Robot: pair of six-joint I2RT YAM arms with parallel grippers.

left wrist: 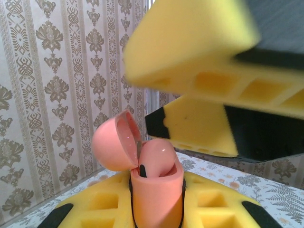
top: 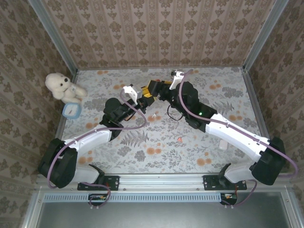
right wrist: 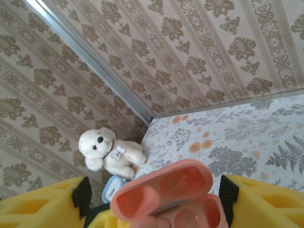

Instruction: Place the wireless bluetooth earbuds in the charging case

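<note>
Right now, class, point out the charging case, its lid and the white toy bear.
charging case (left wrist: 156, 199): left wrist view, front of its body.
lid (left wrist: 108, 145): left wrist view, outer shell.
white toy bear (right wrist: 97, 141): right wrist view, its head.

The case (left wrist: 156, 194), low in the left wrist frame, is smooth salmon plastic. Its open lid (left wrist: 113, 145) is glossy inside and catches light. The bud (left wrist: 159, 156) in it has the same wet-looking gloss, with a small dark matt tip. The pads (left wrist: 95, 209) on the jaws look like matt yellow foam with moulded hollows, edged in dull black.

In the top view, the worktop (top: 142, 156) has a flat, matt floral covering, and the walls (top: 156, 28) have matt patterned paper. The rail (top: 52, 35) at upper left is brushed metal. The bear (top: 59, 85) is fluffy white plush. The arm shells (top: 237, 135) are smooth white plastic, and the cables (top: 137, 124) have a smooth lilac sheath.
</note>
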